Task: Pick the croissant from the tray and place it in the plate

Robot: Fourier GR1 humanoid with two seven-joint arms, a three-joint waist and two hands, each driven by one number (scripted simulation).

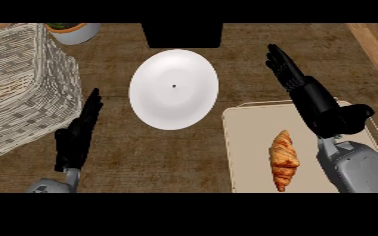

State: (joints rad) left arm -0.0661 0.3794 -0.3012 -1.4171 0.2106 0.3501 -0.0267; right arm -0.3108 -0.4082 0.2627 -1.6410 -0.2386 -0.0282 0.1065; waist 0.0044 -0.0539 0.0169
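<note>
The croissant lies on the beige tray, right of the white plate. The right hand hovers above the tray, fingers straight; the left hand rests open left of the plate.

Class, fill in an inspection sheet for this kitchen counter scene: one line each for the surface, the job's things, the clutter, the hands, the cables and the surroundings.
Surface: dark brown wooden counter, bare between the items.
Job's things: golden-brown croissant lies lengthwise on the beige rectangular tray at lower right; round white plate sits at centre, nothing on it.
Clutter: pale woven wicker basket at left; grey pot with greenery at top left; black box at top centre.
Hands: left hand open, fingers straight, at lower left beside the basket; right hand open above the tray's far right edge, not touching the croissant.
Cables: nothing seen.
Surroundings: lighter wood strip at top right.
</note>
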